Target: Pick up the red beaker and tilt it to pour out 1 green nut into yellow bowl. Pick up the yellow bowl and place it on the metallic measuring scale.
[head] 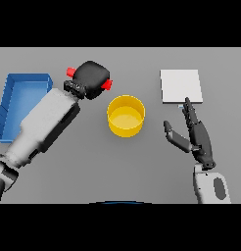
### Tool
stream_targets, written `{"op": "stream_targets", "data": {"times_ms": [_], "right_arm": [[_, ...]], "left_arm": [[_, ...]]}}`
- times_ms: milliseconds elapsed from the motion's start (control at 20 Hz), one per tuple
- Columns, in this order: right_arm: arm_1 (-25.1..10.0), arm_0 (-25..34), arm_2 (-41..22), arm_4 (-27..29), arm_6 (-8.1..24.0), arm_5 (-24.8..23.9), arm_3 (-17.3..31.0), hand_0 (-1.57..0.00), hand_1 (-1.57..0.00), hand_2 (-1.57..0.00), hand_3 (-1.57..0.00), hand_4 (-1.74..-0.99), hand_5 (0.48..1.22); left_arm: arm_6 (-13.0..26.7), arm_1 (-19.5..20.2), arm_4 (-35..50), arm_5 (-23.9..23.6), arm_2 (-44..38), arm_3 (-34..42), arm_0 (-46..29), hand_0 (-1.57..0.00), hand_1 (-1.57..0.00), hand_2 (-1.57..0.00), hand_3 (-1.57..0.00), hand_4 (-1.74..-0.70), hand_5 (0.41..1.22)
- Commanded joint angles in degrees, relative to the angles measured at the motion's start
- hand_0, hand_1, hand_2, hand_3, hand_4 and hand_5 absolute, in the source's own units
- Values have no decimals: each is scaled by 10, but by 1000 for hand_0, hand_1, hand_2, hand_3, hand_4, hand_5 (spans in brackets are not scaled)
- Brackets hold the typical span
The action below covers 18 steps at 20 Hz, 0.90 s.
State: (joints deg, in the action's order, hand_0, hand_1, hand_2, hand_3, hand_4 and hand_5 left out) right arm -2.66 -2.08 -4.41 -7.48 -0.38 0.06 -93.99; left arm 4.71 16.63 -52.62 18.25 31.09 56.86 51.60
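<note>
beaker [70,72] is being held in curled left hand [91,79], far-left of bowl [126,115], red ends lying left-right | bowl is sitting mid-table, nearer left hand, right fingers relaxed | scale [181,86] is lying far-right

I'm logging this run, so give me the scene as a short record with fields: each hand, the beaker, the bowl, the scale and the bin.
left hand: fingers curled round the red beaker, held beside the bowl
right hand: fingers straight, holds nothing, near the scale
yellow bowl: on the table, centre, no nut visible inside
metallic measuring scale: right rear, nothing on it
blue bin: far left
</note>
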Motion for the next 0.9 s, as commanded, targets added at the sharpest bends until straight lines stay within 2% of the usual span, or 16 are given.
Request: {"op": "stream_targets", "data": {"times_ms": [0,100,300,500,600,800,850], "right_arm": [[3,-4,-3,-2,-6,-1,-3,1,1,1,1,-1279,651],[9,2,-1,3,1,-2,1,1,1,1,1,-1292,635],[4,3,12,19,-6,4,10,1,1,1,1,-1301,607],[2,7,12,18,-13,5,9,1,1,1,1,-1300,601],[-2,0,12,10,-12,2,12,1,1,1,1,-1298,599],[3,6,8,8,-13,1,14,1,1,1,1,-1290,604],[1,10,11,11,-5,1,15,1,1,1,1,-1287,604]], "left_arm": [[6,-3,-13,16,11,-12,16,-1571,-1571,-1571,-1355,-1663,1214],[3,-9,-43,42,40,-37,47,-1571,-1571,-1571,-1315,-1685,1217],[-17,-15,-81,71,85,-50,78,-1571,-1571,-1571,-1203,-1709,1219],[-45,-21,-127,62,130,-78,116,-1571,-1571,-1571,-1420,-1726,1220],[-49,-24,-146,72,152,-78,125,-1571,-1571,-1571,-1475,-1731,1221],[-54,-24,-187,60,194,-79,130,-1571,-1571,-1571,-1531,-1737,1221],[-54,-26,-198,66,206,-80,137,-1571,-1571,-1571,-1539,-1737,1221]]}}
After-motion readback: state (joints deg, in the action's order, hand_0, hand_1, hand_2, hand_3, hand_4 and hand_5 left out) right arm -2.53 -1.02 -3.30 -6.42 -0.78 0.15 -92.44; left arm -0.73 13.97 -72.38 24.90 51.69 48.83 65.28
